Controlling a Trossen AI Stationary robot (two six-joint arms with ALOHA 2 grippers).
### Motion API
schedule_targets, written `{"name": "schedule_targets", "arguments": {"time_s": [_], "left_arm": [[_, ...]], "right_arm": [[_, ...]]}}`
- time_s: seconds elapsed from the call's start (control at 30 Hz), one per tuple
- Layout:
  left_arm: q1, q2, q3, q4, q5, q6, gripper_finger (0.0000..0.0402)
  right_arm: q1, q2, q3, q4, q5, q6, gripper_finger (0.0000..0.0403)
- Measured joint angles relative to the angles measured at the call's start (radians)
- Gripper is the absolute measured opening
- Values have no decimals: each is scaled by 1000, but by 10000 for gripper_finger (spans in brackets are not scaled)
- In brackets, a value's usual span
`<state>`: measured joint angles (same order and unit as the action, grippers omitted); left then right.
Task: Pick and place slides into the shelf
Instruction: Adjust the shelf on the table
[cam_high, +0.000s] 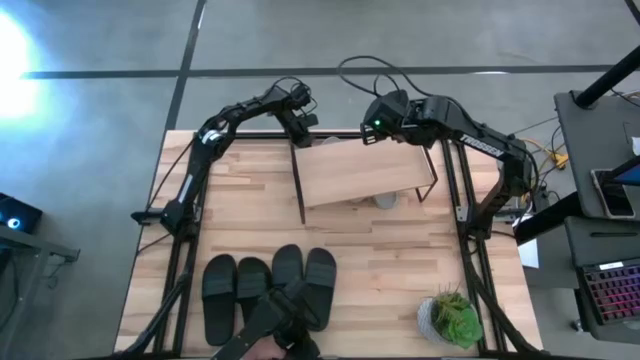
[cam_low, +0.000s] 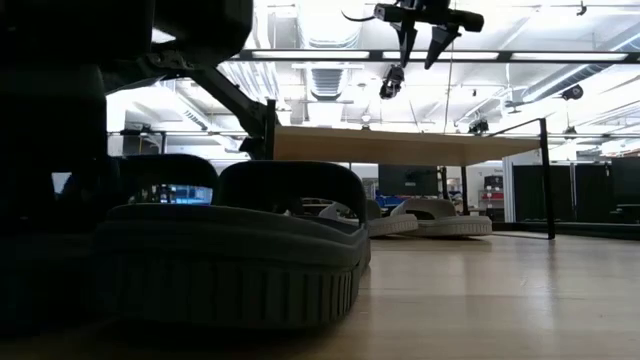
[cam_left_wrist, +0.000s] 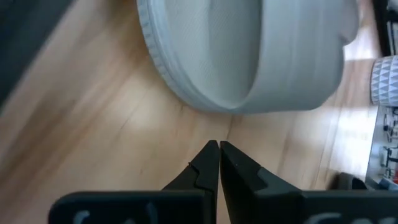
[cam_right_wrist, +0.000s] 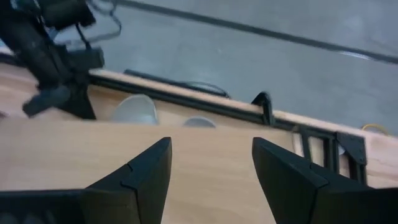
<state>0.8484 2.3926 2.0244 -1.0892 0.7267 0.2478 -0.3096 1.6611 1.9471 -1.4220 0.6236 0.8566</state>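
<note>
The shelf (cam_high: 365, 175) spans the far middle of the counter (cam_high: 250, 225), its plank directly beneath the right gripper (cam_high: 372, 131), whose jaws stand wide with open air around them. The left gripper (cam_high: 303, 137), jaws closed, sits at the plank's far left corner, beside a black leg (cam_high: 297, 185). Just ahead of its jaws a light grey slide (cam_left_wrist: 249, 56) blocks the way under the plank. Well nearward of both jaws, bare counter lies open up to the four black slides (cam_high: 268, 285) and the potted plant (cam_high: 452, 318).
</note>
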Motion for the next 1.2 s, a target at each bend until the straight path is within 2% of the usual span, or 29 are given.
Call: {"name": "schedule_targets", "arguments": {"time_s": [0.33, 0.7, 1.03, 1.13, 1.2], "left_arm": [[-26, 1, 5, 10, 5, -5, 0], [-62, 1, 2, 2, 14, -34, 0], [-73, 0, 3, 43, -2, -57, 0], [-76, 0, 3, 91, 57, -83, 0], [-80, 0, 1, 158, 158, -105, 0]], "right_arm": [[0, -3, 124, -7, 32, -89, 215], [0, -9, 382, -148, 33, -150, 215], [19, -60, 407, -149, 32, -158, 215], [41, -67, 406, -149, 29, -159, 215], [49, -73, 405, -149, 28, -158, 215]]}}
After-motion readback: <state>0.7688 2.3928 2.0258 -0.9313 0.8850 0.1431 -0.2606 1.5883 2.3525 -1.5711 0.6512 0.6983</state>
